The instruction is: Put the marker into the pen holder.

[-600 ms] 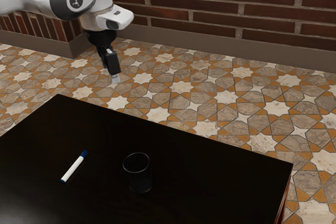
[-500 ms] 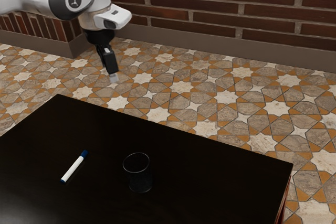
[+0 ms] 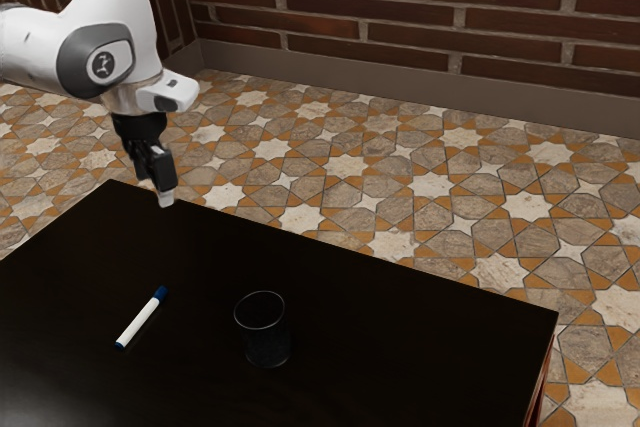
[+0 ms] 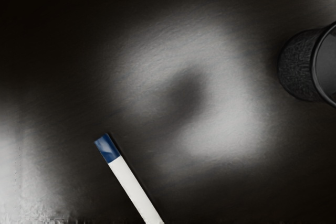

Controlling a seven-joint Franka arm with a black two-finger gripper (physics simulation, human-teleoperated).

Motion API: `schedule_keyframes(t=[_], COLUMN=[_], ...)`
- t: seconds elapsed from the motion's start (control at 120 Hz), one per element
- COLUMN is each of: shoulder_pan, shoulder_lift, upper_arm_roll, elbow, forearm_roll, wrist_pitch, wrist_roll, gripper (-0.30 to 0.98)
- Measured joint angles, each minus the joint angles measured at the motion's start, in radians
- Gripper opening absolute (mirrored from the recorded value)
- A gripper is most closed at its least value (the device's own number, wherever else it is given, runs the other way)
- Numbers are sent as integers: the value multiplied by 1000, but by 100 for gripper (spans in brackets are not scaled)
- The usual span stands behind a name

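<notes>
In the exterior view my gripper hangs over the table's far edge, well above the tabletop, with nothing seen held. The marker, white with a blue cap, lies flat on the dark table, apart from my gripper. To its right stands the pen holder, a dark round cup, upright with its mouth up. From the wrist camera the marker shows its blue cap and part of its white body, and the pen holder is partly cut off by the frame.
Behind the table is a patterned tile floor, with a brick wall beyond it. The table's corner lies at the exterior view's right, beyond the pen holder.
My arm and gripper have moved down and toward the exterior view's left, closer to the table. The marker and pen holder have stayed where they were.
</notes>
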Motion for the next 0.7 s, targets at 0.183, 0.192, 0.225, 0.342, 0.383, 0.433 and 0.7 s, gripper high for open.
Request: schedule_keyframes(t=[0.183,0.192,0.225,0.342,0.383,0.433,0.7], shoulder_pan=[39,40,44,58,62,67,127], shoulder_lift=[30,33,43,120,151,184,301], upper_arm_roll=[19,20,23,28,31,35,42], elbow=[-223,-226,-235,-261,-266,-268,-272], forearm_roll=[108,110,116,101,93,71,12], wrist_pitch=[228,237,269,386,432,481,642], wrist_roll=[-86,-90,-104,-156,-174,-194,-275], gripper=[69,69,69,67,66,60,33])
